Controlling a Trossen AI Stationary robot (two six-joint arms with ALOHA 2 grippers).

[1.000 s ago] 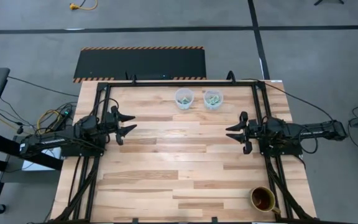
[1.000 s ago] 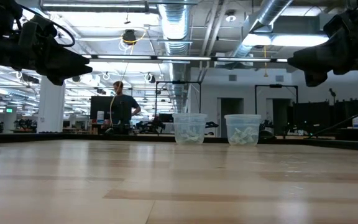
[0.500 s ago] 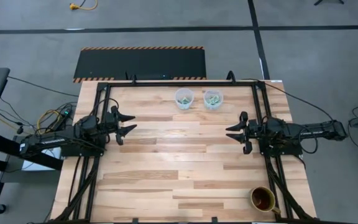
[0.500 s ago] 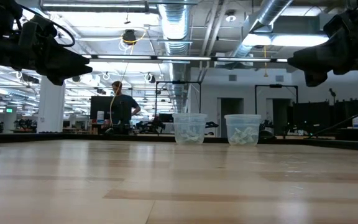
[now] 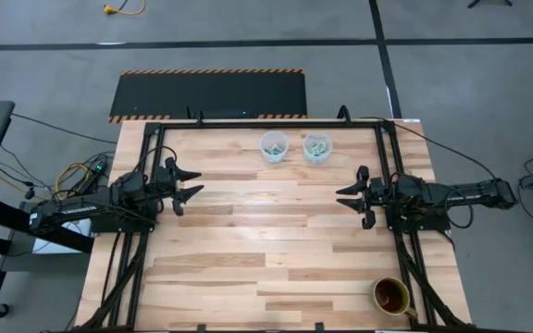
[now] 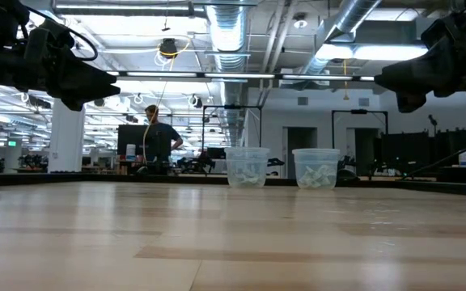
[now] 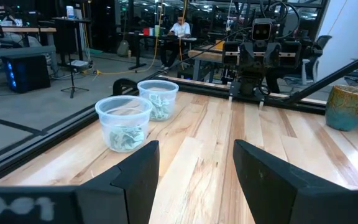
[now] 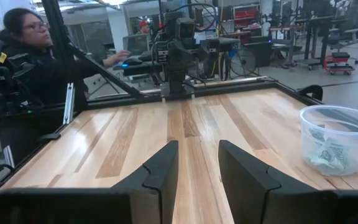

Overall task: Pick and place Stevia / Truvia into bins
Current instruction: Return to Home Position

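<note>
Two clear plastic cups stand side by side near the table's far edge: the left bin [image 5: 274,146] [image 6: 247,167] [image 7: 124,122] and the right bin [image 5: 317,147] [image 6: 316,168] [image 7: 158,99] [image 8: 336,139]. Pale green and white Stevia packets [image 7: 125,137] [image 8: 326,155] lie inside both. No packet shows loose on the table. My left gripper [image 5: 192,181] [image 7: 196,168] hovers open over the table's left side. My right gripper [image 5: 348,198] [image 8: 198,163] hovers open over the right side. Both stand well short of the cups.
A brown amber cup [image 5: 390,295] [image 7: 352,107] stands near the table's near right corner. A black frame rail [image 5: 266,123] runs along the far edge behind the bins. A seated person [image 8: 27,62] is beyond the table's left side. Bare wood lies between the arms.
</note>
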